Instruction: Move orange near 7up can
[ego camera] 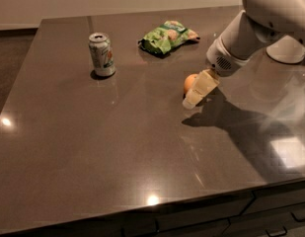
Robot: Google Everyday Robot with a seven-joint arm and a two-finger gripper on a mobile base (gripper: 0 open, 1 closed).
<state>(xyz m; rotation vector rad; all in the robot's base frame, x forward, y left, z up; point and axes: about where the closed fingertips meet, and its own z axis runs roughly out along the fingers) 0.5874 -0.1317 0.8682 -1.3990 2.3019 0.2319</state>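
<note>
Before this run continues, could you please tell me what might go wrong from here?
The gripper hangs right beside the small round orange fruit, hiding part of it; a nudge could send it rolling across the smooth dark tabletop. The upright silver and white 7up can stands well apart; a careless placement there might topple it.

I see a crumpled green snack bag point(167, 36) lying near the far edge of the dark glossy tabletop point(93, 147), slightly right of middle. Dark drawer fronts point(201, 222) run below the near edge.
</note>
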